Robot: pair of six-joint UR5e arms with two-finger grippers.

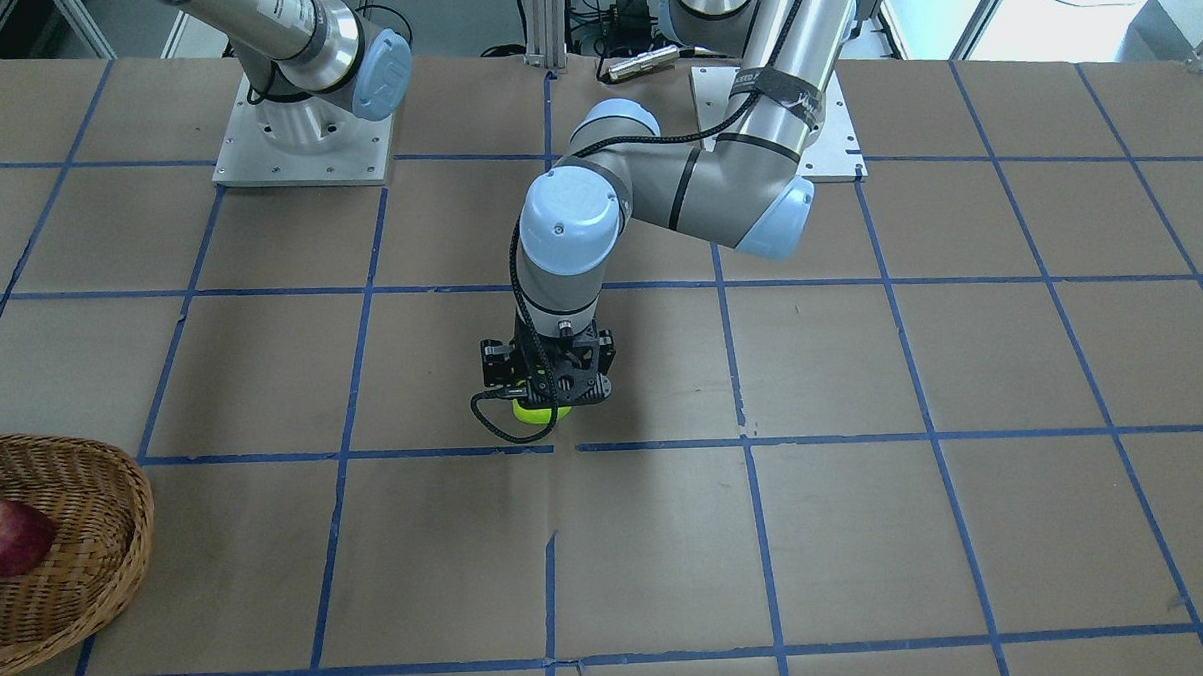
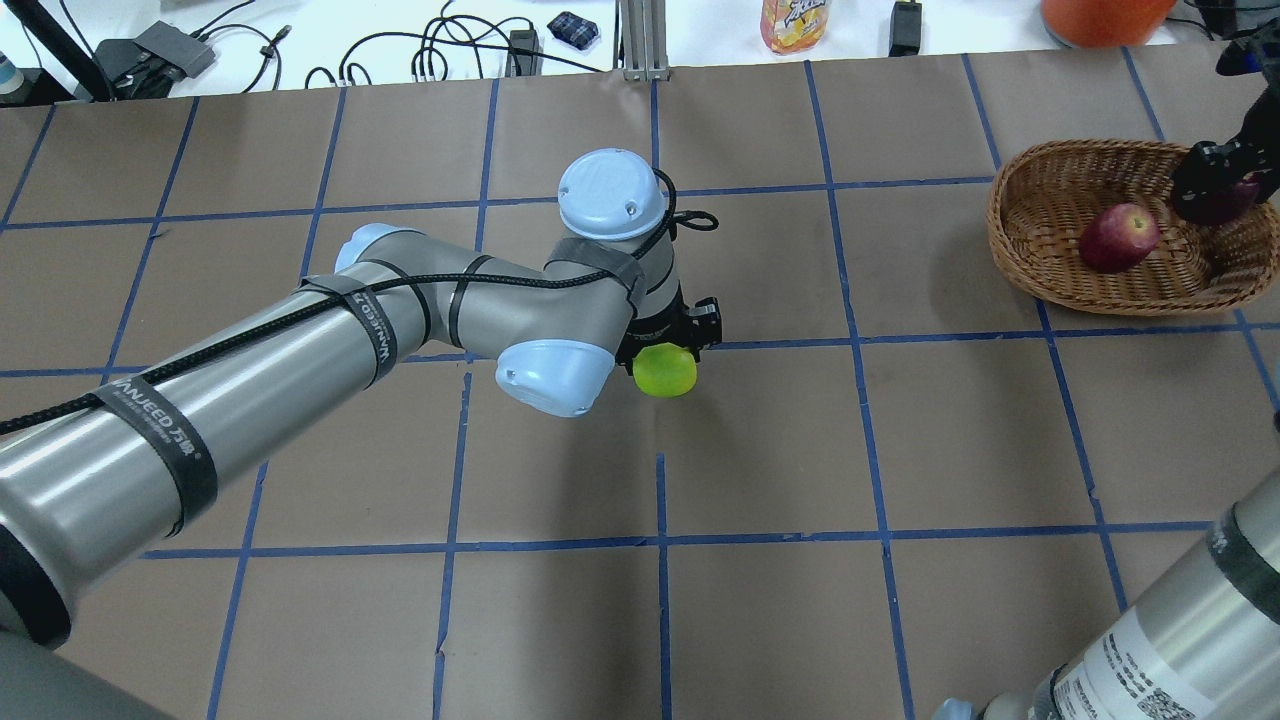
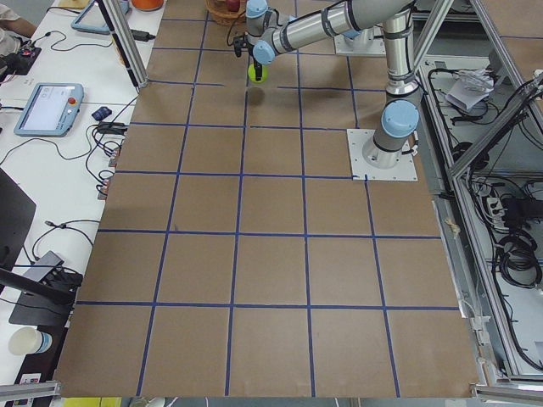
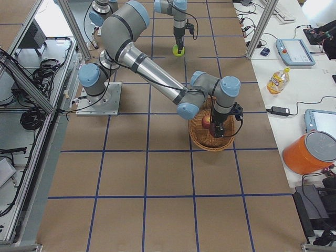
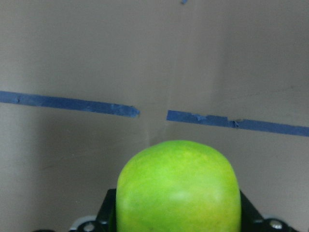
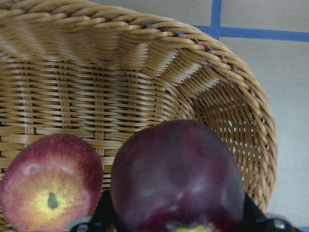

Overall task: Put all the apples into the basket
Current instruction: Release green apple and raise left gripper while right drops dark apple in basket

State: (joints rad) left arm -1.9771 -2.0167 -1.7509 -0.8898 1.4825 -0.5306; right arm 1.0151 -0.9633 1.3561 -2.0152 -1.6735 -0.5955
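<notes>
Delivery, I judge: right end effector (image 2: 1218, 188) grips maroon apple (image 6: 176, 174), basket (image 2: 1040, 170) beneath it, release next; left end effector (image 1: 547, 402) clenches green apple (image 5: 177, 188).

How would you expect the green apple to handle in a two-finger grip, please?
The green apple looks smooth and glossy, so it might slip or twist in the left gripper. It seems firm, probably not deforming. Being round, it would likely roll if nudged on the table.
</notes>
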